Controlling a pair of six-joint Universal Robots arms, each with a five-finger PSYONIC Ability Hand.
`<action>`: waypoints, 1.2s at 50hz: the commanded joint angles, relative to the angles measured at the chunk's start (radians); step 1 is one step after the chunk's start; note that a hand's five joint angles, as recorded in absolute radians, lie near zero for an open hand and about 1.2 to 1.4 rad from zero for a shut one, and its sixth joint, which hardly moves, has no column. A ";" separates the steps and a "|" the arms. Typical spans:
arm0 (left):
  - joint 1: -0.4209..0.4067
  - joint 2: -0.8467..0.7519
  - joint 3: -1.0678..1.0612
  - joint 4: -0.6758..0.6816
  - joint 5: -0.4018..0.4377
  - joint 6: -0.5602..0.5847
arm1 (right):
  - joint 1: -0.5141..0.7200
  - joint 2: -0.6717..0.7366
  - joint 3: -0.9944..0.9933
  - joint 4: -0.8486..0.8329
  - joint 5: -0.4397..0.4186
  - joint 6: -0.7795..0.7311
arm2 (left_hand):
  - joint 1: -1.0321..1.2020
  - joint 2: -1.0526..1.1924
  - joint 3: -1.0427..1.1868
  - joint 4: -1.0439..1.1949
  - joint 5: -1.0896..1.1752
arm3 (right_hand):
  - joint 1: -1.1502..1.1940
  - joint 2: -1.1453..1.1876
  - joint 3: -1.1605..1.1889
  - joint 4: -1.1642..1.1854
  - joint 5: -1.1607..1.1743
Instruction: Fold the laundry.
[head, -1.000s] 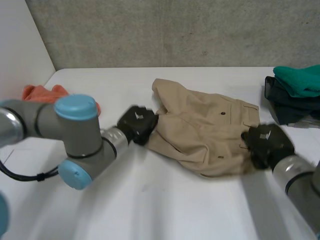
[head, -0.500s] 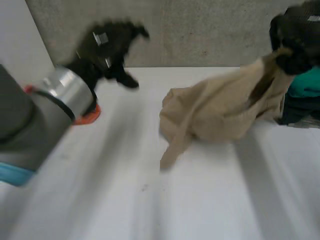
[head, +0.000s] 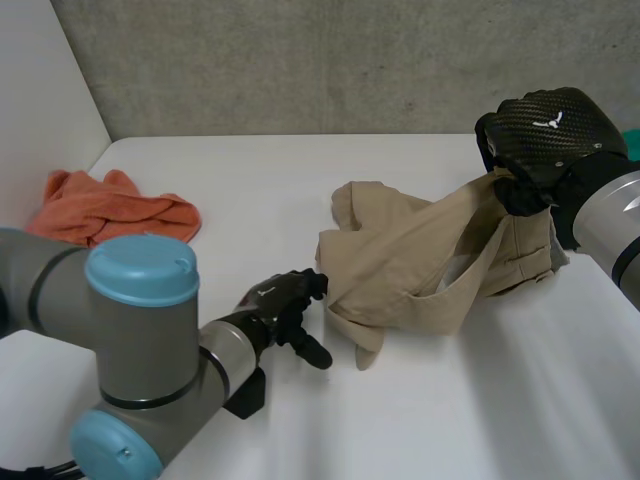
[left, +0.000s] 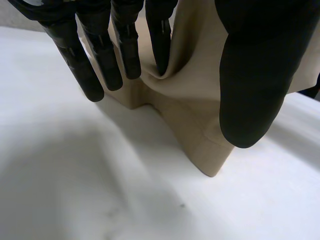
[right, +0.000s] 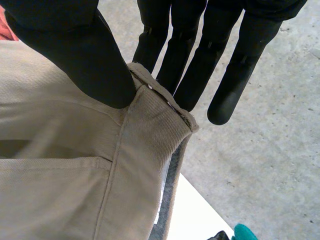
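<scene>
Trousers (head: 410, 265), tan, bunched at centre-right of table (head: 450, 400). Waistband corner (right: 155, 115) raised off surface, pinched between thumb and straight fingers of right hand (head: 545, 135). Left hand (head: 285, 300) low at near-left fold, fingers straight and spread, one fingertip touching fabric, no hold. Orange towel (head: 105, 205) at far-left corner, well apart.

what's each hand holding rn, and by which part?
Right hand pinches the khaki pants at a waistband corner, raised off the table. Left hand holds nothing, open beside the pants.
</scene>
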 joint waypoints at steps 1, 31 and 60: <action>-0.020 -0.114 0.088 0.040 0.001 -0.115 | 0.022 -0.003 0.023 -0.002 -0.001 0.000 | 0.046 0.056 0.056 0.049 0.049 | 0.306 0.224 0.207 0.199 0.225; 0.030 -0.059 0.292 0.026 -0.102 -0.153 | 0.008 -0.028 0.025 -0.077 0.008 -0.016 | 0.905 0.915 0.915 0.909 0.909 | 0.306 0.224 0.207 0.199 0.225; 0.110 0.480 0.419 -0.106 0.065 0.497 | 0.022 -0.139 -0.355 -0.028 0.100 0.020 | 0.905 0.915 0.915 0.909 0.909 | 0.306 0.224 0.207 0.199 0.225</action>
